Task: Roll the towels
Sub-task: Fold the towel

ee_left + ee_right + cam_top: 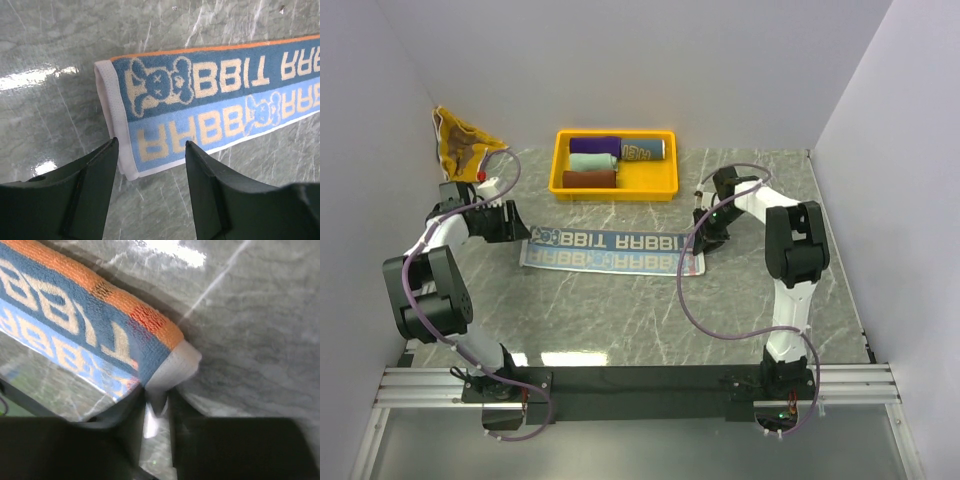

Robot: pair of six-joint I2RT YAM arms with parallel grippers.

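Blue RABBIT towel (610,252) lies flat & long on the desk (620,320), just on the near side of the yellow tray (615,194), not touching it. Not rolled yet. It's spread out straight, prob. so it can roll up neat from one end.

R fingers (703,238) are at the towel end past the tray's right corner. They're closed on the white edge (175,367) of that end. The wrist view shows the cloth pinched btw them & lifted a bit off the desk. I think that's the start of the roll, b/c u must pick the end up to fold it over.

L fingers (520,228) are at the other end, past the tray's left corner. They're open w/ nothing in them, up above the towel's end. Maybe they're there to hold that end down so the towel won't slide.

Inside the tray are 4 rolled towels (592,161): purple, mint, maroon, blue. Those look done. A brown & yellow towel (460,148) is bunched up far left of the tray, in the corner. It prob. comes later.
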